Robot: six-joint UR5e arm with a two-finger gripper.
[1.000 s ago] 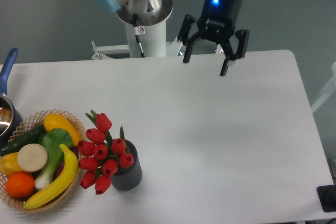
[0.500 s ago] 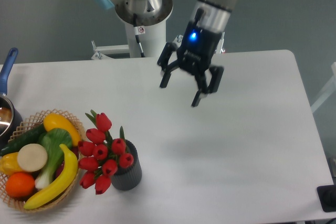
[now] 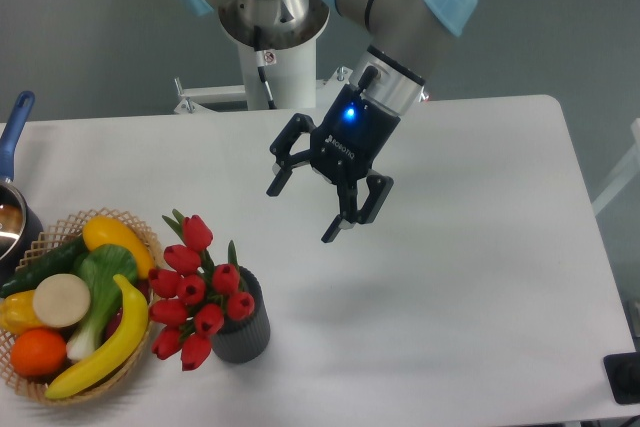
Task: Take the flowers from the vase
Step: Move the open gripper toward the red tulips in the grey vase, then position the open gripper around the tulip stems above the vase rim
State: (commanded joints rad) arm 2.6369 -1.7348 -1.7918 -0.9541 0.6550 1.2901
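The flowers (image 3: pixel 194 291), a bunch of red tulip buds with green leaves, stand in the dark grey ribbed vase (image 3: pixel 246 332) near the table's front left and lean out to the vase's left. My gripper (image 3: pixel 302 213) hangs above the table, up and to the right of the flowers and well apart from them. Its two black fingers are spread wide, open, with nothing between them.
A wicker basket (image 3: pixel 60 393) of fruit and vegetables sits just left of the flowers, touching or nearly touching the buds. A blue-handled pot (image 3: pixel 14 137) is at the left edge. The robot base (image 3: pixel 275 32) stands behind the table. A black object (image 3: pixel 624 377) lies at the right front corner.
The gripper has travelled from above the back of the table down and to the left, toward the flowers, and has tilted. It stays open. The flowers and vase have not moved.
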